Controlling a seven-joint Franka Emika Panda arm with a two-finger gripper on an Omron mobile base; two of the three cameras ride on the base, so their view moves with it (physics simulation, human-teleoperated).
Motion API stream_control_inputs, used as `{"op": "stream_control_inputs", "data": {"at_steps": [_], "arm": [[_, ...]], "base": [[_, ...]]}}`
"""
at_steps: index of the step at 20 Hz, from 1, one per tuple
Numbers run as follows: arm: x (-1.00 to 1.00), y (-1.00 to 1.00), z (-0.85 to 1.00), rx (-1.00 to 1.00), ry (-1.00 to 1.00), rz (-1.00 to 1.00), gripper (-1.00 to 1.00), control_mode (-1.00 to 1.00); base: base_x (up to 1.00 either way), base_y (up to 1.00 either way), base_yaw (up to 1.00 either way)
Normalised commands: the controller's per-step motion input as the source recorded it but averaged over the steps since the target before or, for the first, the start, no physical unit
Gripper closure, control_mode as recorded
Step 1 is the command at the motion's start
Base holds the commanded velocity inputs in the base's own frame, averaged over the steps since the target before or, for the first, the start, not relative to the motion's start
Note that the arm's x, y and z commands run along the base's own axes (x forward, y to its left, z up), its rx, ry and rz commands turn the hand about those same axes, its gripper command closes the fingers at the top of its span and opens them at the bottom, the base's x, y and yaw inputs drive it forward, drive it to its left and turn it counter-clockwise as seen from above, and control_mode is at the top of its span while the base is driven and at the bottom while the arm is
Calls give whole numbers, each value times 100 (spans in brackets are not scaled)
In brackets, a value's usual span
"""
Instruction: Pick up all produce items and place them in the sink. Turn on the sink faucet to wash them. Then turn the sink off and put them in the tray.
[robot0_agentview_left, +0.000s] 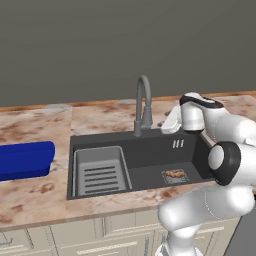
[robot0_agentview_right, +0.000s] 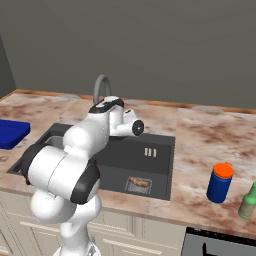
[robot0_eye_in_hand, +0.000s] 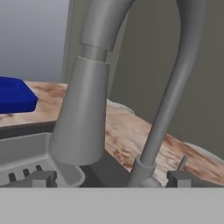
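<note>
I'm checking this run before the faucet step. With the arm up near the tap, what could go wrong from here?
1. The open gripper sits close to the tall grey gooseneck faucet, so it could bump the spout instead of turning it on.
2. The small orange-brown produce piece lies on the drain grate at the right of the dark grey sink, while the spout's end is left of it, so water may miss it.

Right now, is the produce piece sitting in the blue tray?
No, the produce piece lies on the drain grate in the sink, while the blue tray sits apart on the counter to the left.
</note>
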Motion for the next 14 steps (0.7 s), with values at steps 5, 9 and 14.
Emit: {"op": "stream_control_inputs", "data": {"at_steps": [5,9,14], "arm": [[28,0,-21,0,0,4,-100,-100],[27,0,-14,0,0,4,-100,-100],[29,0,-6,1,0,2,-100,-100]], "base": [[0,0,0],[0,0,0],[0,0,0]]}}
